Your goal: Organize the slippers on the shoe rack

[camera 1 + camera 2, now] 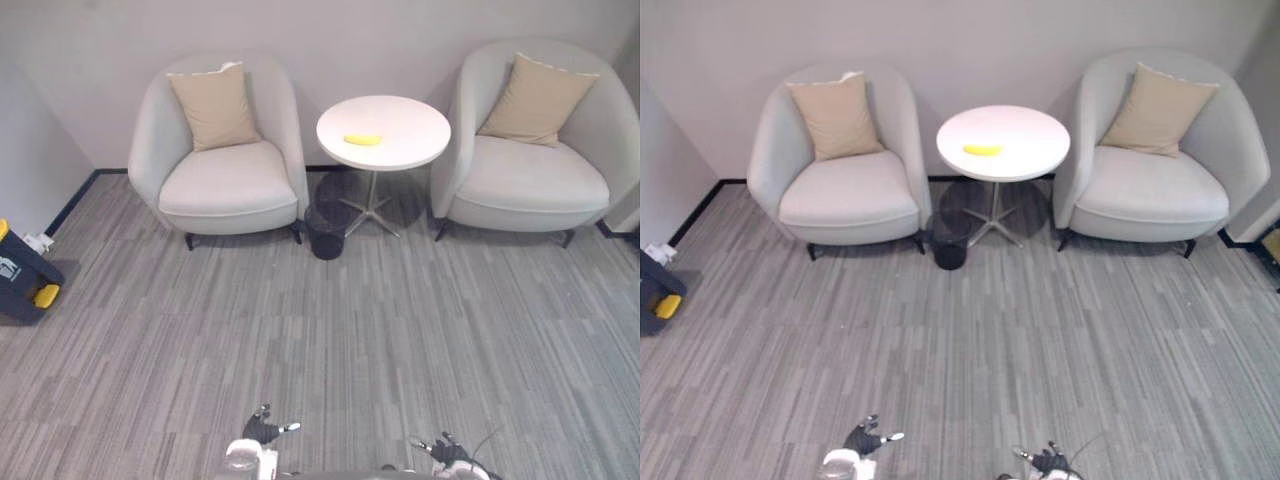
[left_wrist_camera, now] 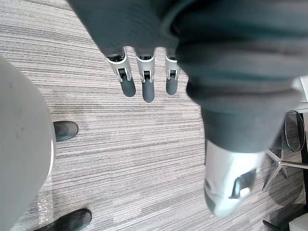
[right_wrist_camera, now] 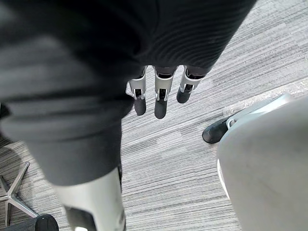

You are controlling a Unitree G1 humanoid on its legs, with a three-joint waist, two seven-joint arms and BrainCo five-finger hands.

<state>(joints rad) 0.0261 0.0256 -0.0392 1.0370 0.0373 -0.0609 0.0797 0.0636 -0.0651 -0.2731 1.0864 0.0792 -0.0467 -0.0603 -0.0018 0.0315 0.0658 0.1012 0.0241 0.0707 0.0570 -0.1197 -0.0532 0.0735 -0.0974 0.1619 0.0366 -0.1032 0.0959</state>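
The small round black bin (image 1: 327, 235) stands under the round white table (image 1: 405, 150); I cannot tell what is inside. A little yellow thing (image 1: 362, 139) lies on the table. The left hand (image 2: 146, 82) and right hand (image 3: 161, 101) hang over the grey carpet (image 1: 400, 330), fingers straight and close together, holding nothing.

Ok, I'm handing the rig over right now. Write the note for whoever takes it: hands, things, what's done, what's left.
Left hand: open, empty, over the carpet.
Right hand: open and empty too.
Ahead: left armchair, right armchair, a round table between them with a yellow thing on it, and a black bin under it.
Done: nothing that these views show.
Left: find the slippers and the rack, probably by turning, then the whole job.
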